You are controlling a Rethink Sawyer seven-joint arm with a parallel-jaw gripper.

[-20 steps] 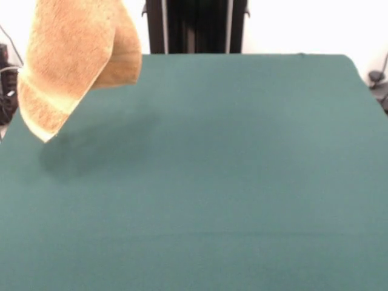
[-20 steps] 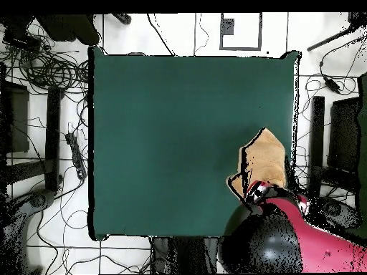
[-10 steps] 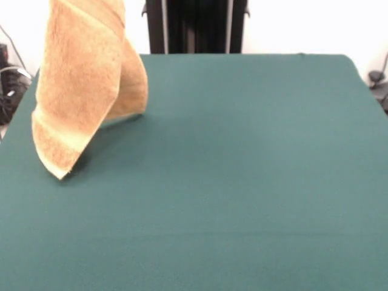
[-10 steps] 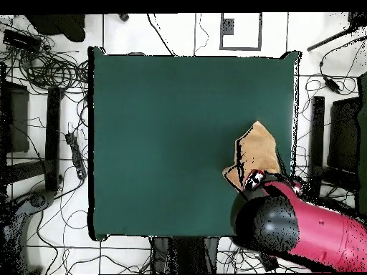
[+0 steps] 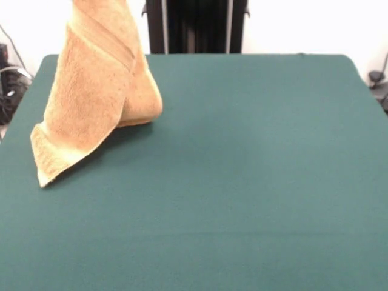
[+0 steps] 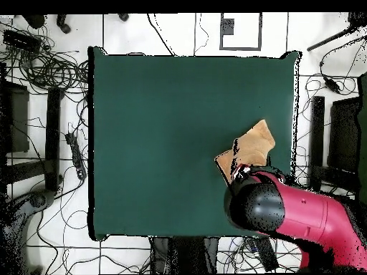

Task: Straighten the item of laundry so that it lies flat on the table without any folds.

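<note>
At far left of the front view, a bundle of dark cables (image 5: pixel 7 91) off the surface's edge. Just right of that, the towel (image 5: pixel 91 103), orange-tan and fuzzy, hanging from above the top edge and draped down onto the left far part of the surface (image 5: pixel 242 182). Still folded and twisted: one broad panel slanting down to the left, ending in a pale-edged corner touching the green cloth nearest the left edge; a second, rounded fold bulging behind it to the right and resting on the cloth. Smoother woven band running diagonally across the upper part of the front panel. Soft shadow under the towel's lower edge.

Further right, only plain dark green cloth, reaching to the right far corner. Behind the far edge, a black upright column (image 5: pixel 197 27) against a white wall.

From overhead, cables (image 6: pixel 43 64) scattered on the tiled floor left of the surface. Towel (image 6: pixel 251 147) seen near the right edge of the surface (image 6: pixel 172 129), toward the base side, as a creased angular shape with one point toward the right edge. Red and black arm (image 6: pixel 287 215) reaching in from lower right, its rounded black end covering the towel's near part.

Tool clamped on the towel, holding it up.
</note>
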